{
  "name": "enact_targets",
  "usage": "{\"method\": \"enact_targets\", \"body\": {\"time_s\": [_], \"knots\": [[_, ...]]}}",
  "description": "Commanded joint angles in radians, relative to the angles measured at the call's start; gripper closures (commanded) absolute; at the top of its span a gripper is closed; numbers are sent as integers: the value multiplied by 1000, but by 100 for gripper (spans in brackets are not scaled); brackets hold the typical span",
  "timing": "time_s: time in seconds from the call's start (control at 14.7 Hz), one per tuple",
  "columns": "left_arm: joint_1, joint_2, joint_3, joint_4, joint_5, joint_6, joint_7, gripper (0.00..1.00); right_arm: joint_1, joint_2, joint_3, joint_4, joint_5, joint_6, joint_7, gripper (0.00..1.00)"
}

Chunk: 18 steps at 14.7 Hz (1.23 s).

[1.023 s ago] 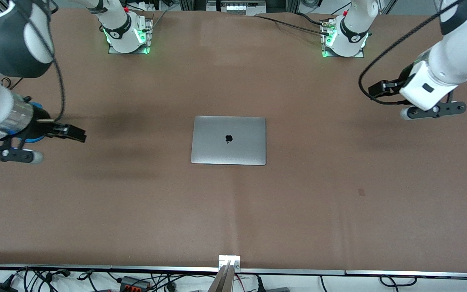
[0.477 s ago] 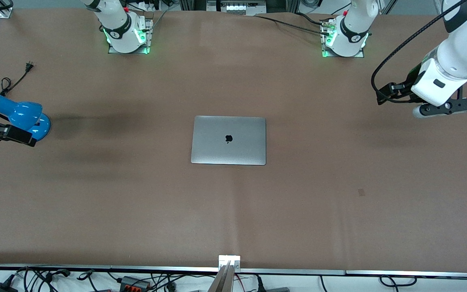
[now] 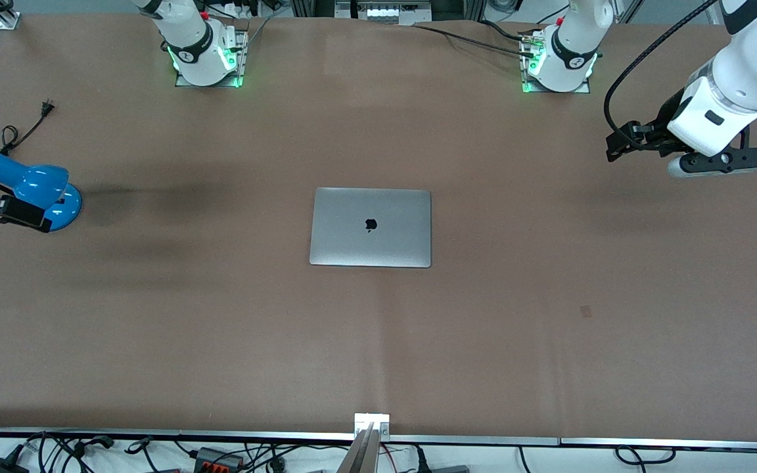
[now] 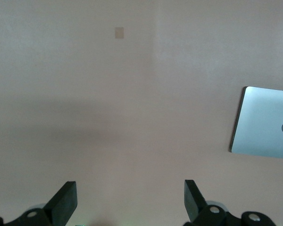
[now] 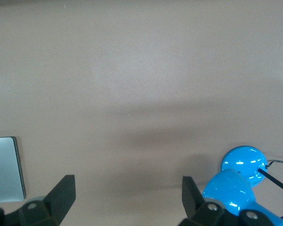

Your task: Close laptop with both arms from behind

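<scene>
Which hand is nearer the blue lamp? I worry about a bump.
Right. The right hand hangs open right over the blue lamp at the right arm's end of the table; the left hand hangs open at the left arm's end, with the closed laptop between.

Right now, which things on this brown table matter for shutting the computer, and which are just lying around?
Part of the job:
- slim grey metal laptop, lid already down, mid-table
- left end effector, open over bare table
- right end effector, open beside the lamp

Just lying about:
- glossy blue desk lamp with black cord, at the right arm's end of the table
</scene>
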Motion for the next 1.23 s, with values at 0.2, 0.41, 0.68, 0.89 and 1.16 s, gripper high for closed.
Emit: {"method": "enact_targets", "body": {"time_s": [0.2, 0.41, 0.68, 0.89, 1.16], "knots": [[-5, 3, 5, 27, -10, -6, 24, 0, -17, -218, 19, -325, -22, 109, -21, 0], [-4, 3, 5, 27, -10, -6, 24, 0, -17, -287, 22, -387, -25, 86, -23, 0], [0, 3, 6, 27, -10, -8, 24, 0, -17, -310, 20, -391, -23, 62, -18, 0], [0, 3, 6, 27, -10, -8, 24, 0, -14, -326, 25, -391, -25, 62, -24, 0], [0, 3, 6, 27, -10, -9, 24, 0, -15, -323, 23, -391, -23, 66, -36, 0]]}}
